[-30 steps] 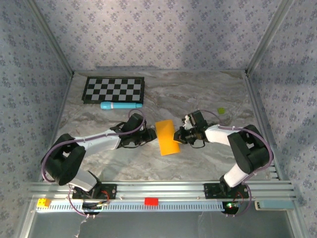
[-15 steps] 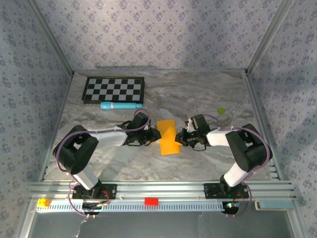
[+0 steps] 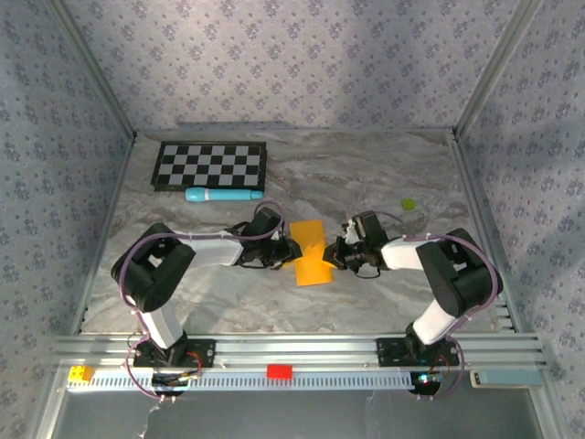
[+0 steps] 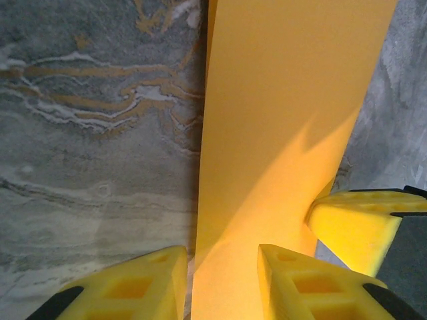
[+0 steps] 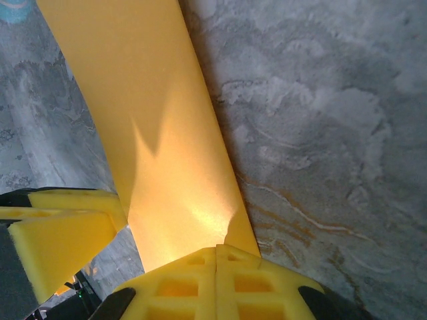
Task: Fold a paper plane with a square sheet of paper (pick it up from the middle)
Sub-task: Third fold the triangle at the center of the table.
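Step in hand: the first fold, with both arms meeting at the square sheet of paper (image 3: 311,254), which sits mid-table (image 3: 393,183) between the two grippers and is lifted into a hump, not lying flat.

The right gripper (image 3: 335,252) is clamped on the sheet's right edge. In the right wrist view its fingers (image 5: 173,287) meet with no gap and the orange runs out from the seam. The left gripper (image 3: 285,249) is at the opposite edge with its jaws narrowly parted. In the left wrist view the paper stands between its fingers (image 4: 133,283), and a pinch isn't evident yet (could be light contact, hard to call).

My read on the next move: you need the left jaws to finish closing on that edge, then carry one side over the other with the edges lined up, keeping the right hold firm so the sheet doesn't skew.

Versus a second ago: the left arm has pushed in toward the sheet, with its elbow swung up and inward. The paper looks much the same. The right gripper has barely shifted.
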